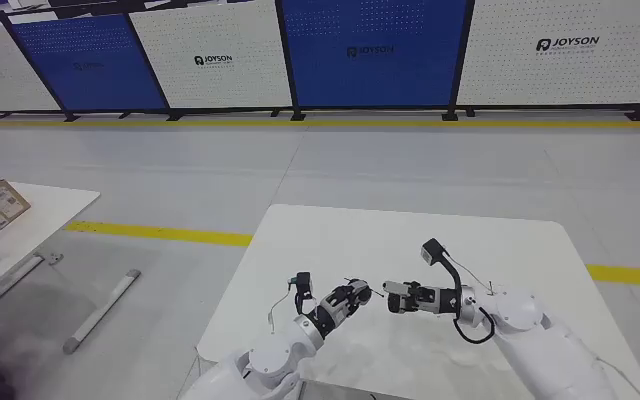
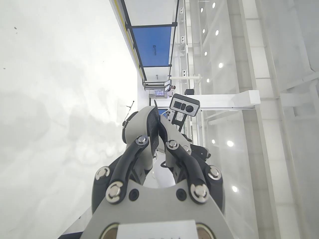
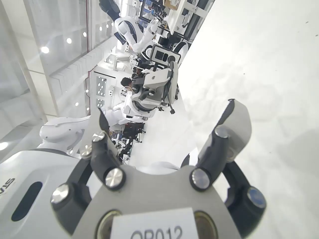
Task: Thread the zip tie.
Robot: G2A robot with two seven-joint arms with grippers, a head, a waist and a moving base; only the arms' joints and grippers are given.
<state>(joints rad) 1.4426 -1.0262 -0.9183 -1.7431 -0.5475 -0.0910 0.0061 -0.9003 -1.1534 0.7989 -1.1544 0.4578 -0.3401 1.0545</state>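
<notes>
White surface [image 1: 300,230] lies under both arms, which meet tip to tip around its middle. Our left tool [image 2: 156,119] has its pads pressed together, and its own wrist view hides what they pinch. From the right wrist we see what that view hides: the zip tie [image 3: 171,100], a thin dark strip hanging from those pads. Our right tool [image 3: 168,116] is spread wide, facing the strip, apart from it.
</notes>
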